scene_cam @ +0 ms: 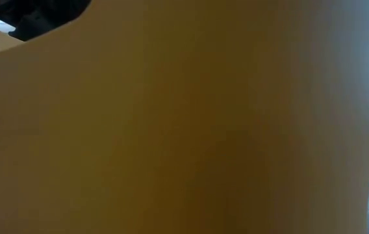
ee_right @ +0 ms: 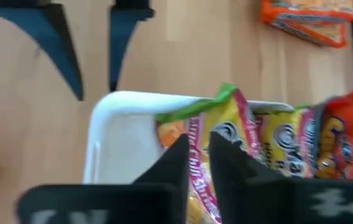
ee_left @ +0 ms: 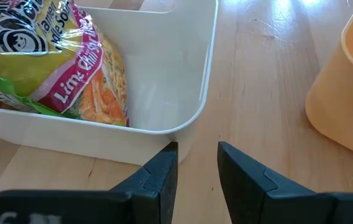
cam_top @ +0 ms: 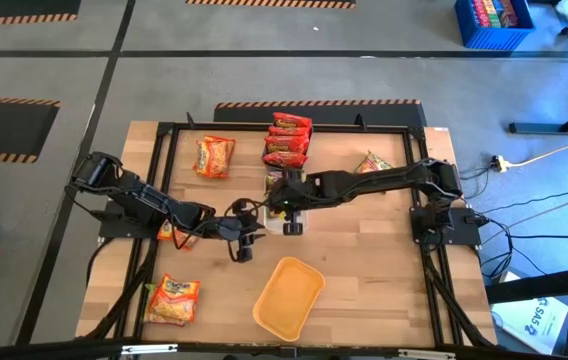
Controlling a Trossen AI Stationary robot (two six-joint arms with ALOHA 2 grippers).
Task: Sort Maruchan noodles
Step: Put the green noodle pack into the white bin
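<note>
Maruchan noodles are scattered over the table (cam_top: 364, 270): a green-and-yellow lime chili packet (ee_left: 52, 62) lies in the white tray (ee_left: 164, 93) at the middle, its crinkly wrapper riding up over the tray's rim. A stack of red packets (cam_top: 288, 140) sits just behind that tray at the far edge, an orange-yellow packet (cam_top: 214, 156) lies to their left, another packet (cam_top: 372, 163) shows by the right arm, and one more orange-yellow packet (cam_top: 172, 300) rests near the front left corner. Right tool (ee_right: 200, 162) hangs directly over the lime chili packet in the tray, fingers pinched almost together; whether they actually nip the wrapper, I cannot tell. Left tool (ee_left: 196, 168) hovers above the table just outside the tray's corner, fingers a little apart with nothing between them. An orange-yellow tray (cam_top: 288, 296) stands at the front, close by, and blocks the low view entirely.
</note>
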